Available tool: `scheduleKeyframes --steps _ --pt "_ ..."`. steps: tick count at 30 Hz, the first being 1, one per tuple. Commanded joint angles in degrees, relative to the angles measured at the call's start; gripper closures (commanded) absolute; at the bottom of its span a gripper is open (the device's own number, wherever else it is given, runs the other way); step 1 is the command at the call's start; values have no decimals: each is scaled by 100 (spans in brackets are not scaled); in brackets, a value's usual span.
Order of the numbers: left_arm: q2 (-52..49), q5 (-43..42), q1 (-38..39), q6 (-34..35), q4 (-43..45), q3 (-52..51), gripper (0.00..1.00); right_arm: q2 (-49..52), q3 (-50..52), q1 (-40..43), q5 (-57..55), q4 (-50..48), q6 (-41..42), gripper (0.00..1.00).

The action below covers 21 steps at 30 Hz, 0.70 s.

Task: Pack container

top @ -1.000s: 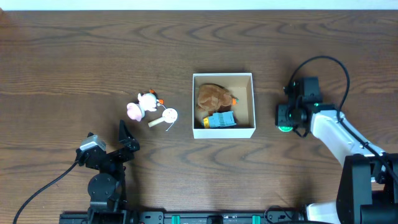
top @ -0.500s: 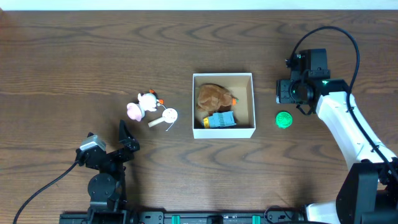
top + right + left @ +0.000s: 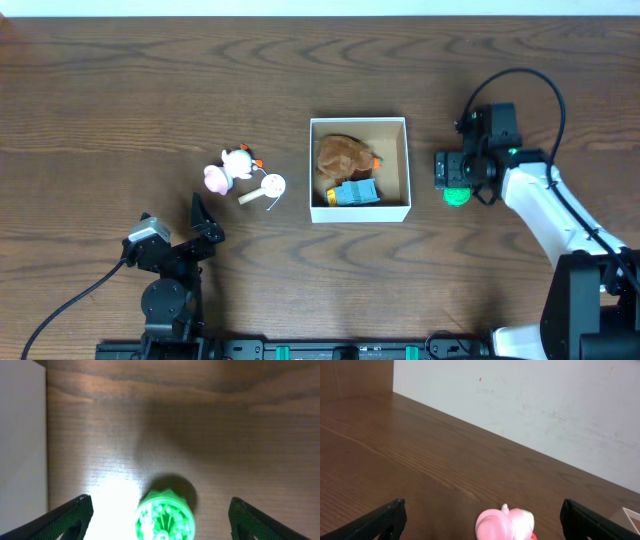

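Observation:
The container (image 3: 360,212), a white-walled box, sits mid-table with a brown plush (image 3: 343,155) and a blue toy (image 3: 355,192) inside. To its right a round green toy (image 3: 456,196) lies on the wood. My right gripper (image 3: 455,178) hovers over it, open. In the right wrist view the green toy (image 3: 165,516) lies between the two spread fingers (image 3: 70,519), touching neither. My left gripper (image 3: 206,222) rests open at the front left. Its wrist view shows a pink toy (image 3: 505,524) ahead, between the wide black fingers (image 3: 382,521).
Left of the box lie a pink-and-white toy (image 3: 228,168) and a small white round piece on a stick (image 3: 268,187). The box's white outer wall (image 3: 22,435) fills the left edge of the right wrist view. A pale wall (image 3: 545,405) borders the table's far edge.
The right gripper's jaws have spread wider. It backed away from the green toy, leaving it on the table, then came back over it. The left arm has not moved.

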State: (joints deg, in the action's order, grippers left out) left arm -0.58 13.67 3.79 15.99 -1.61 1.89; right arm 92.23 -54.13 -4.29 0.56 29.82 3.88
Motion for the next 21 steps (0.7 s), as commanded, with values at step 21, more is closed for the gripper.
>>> scheduleKeyframes --steps 21 --pt "35 24 -31 -116 -107 -166 2 4 1193 291 -57 -1449 -96 16"
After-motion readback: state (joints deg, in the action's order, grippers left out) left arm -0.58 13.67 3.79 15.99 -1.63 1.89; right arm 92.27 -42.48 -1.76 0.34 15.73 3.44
